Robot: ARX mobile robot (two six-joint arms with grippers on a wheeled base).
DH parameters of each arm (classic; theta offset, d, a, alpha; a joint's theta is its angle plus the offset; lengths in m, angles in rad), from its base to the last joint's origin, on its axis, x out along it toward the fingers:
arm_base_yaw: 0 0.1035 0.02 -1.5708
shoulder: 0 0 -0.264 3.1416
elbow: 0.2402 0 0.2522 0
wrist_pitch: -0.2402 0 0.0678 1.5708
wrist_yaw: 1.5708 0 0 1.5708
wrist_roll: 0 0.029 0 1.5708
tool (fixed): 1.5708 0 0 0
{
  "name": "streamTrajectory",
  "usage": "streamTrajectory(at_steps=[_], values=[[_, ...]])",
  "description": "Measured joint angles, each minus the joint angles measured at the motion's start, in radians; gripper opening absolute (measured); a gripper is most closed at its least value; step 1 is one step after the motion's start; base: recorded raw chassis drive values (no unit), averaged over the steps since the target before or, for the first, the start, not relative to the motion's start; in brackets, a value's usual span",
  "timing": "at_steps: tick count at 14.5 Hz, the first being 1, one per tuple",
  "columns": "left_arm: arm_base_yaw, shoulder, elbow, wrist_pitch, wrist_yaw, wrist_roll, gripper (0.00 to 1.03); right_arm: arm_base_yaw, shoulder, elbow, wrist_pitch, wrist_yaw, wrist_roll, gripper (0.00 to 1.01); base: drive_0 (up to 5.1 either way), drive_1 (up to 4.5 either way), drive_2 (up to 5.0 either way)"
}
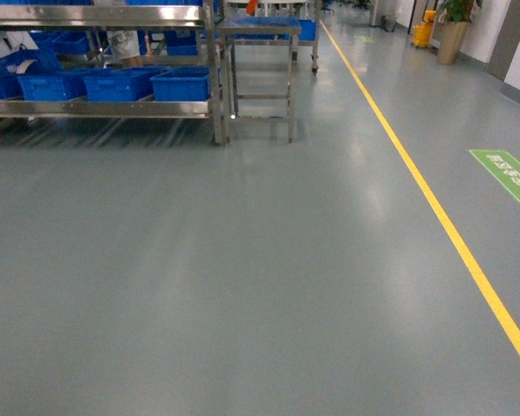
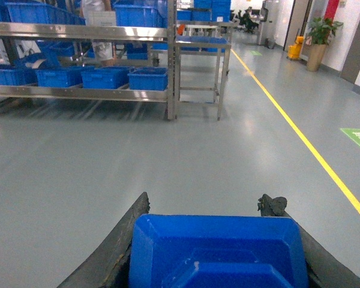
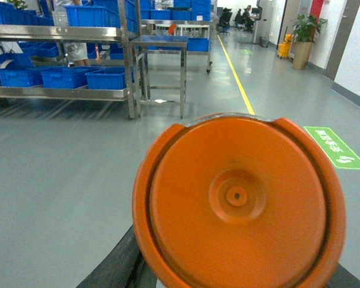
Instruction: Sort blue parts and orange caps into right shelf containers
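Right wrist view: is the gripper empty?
No, a round orange cap fills the view, sitting between the right gripper's dark fingers.

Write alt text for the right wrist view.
A round orange cap fills the foreground, held in the right claw. Beyond it, grey floor runs to a steel shelf holding blue crates, with a yellow floor line alongside.

Evenly bright from overhead; soft glare patches on the grey floor (image 1: 243,260), sheen on the steel shelf (image 1: 104,16). Slightly soft far off, blurred very near.

Worn black gripper fingers (image 2: 117,252)
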Motion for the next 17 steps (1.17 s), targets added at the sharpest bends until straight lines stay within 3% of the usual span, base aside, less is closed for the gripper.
streamTrajectory(at_steps=[17], values=[[0.000,0.000,0.000,0.003,0.000,0.000,0.43,0.000,0.000,0.000,-0.003,0.000,0.000,0.41,0.1,4.33,-4.2]])
